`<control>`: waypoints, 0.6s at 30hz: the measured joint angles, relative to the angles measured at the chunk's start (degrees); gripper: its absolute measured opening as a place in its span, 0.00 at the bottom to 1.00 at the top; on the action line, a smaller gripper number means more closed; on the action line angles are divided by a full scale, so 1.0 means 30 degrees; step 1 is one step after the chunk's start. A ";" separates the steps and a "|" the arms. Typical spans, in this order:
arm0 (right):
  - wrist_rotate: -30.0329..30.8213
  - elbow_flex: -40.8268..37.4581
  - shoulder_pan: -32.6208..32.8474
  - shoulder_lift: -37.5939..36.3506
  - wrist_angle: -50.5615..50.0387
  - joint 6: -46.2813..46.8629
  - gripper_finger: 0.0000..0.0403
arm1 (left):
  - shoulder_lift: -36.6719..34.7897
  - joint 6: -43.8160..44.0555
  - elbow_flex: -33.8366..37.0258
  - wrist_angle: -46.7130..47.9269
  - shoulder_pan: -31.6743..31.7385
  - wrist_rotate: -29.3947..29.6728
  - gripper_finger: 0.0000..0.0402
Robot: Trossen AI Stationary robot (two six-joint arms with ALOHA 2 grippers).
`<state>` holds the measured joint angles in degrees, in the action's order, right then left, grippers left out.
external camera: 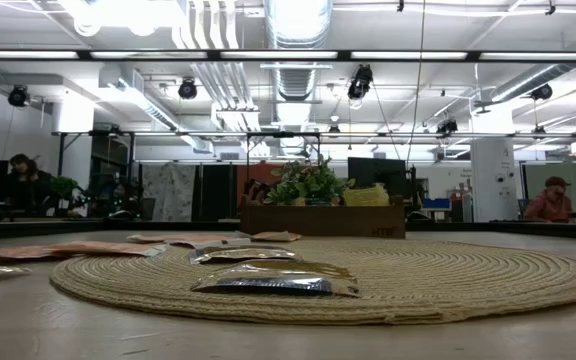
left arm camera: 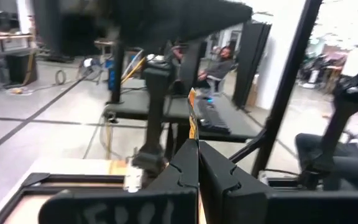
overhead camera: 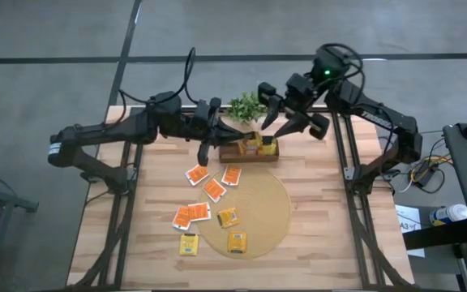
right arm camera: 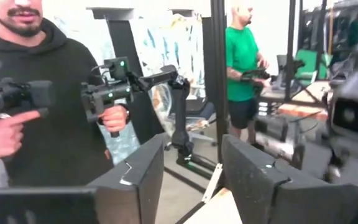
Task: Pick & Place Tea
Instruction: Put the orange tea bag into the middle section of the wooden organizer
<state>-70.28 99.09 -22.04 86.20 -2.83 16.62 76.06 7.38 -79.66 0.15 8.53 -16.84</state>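
Several tea packets lie flat on the table and on the round mat (overhead camera: 270, 212): orange ones (overhead camera: 214, 189) and yellow ones (overhead camera: 237, 242). More yellow packets (overhead camera: 259, 146) stand in a wooden box (overhead camera: 237, 153) at the far middle. My left gripper (left arm camera: 197, 146) hovers level, high above the box's left end (overhead camera: 220, 128), shut on one orange packet. My right gripper (right arm camera: 191, 149) is open with nothing between its fingers, high over the box's right side (overhead camera: 270, 112). Neither gripper shows in the low view. My left gripper pinches an orange tea packet between its two fingers. The packet's thin edge (left arm camera: 192, 118) sticks out past the fingertips, seen edge-on. The fingers point level toward the table's right side. The packet is lifted clear of the table and stands upright in the hold.
A small green plant (overhead camera: 246, 105) stands just behind the box, between the two grippers. The frame posts (overhead camera: 343, 154) rise along the table's right side. People stand and sit beyond the table, two of them with hand-held devices (right arm camera: 107, 93).
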 joint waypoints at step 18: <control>-0.0015 0.0015 -0.1080 -0.1524 -0.4027 -0.2135 0.36 | 0.3289 -0.1503 0.0109 0.0901 0.2213 -0.1707 0.00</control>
<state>-70.32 99.13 -25.28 81.62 -14.91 10.22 85.93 2.87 -79.33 2.85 15.17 -21.96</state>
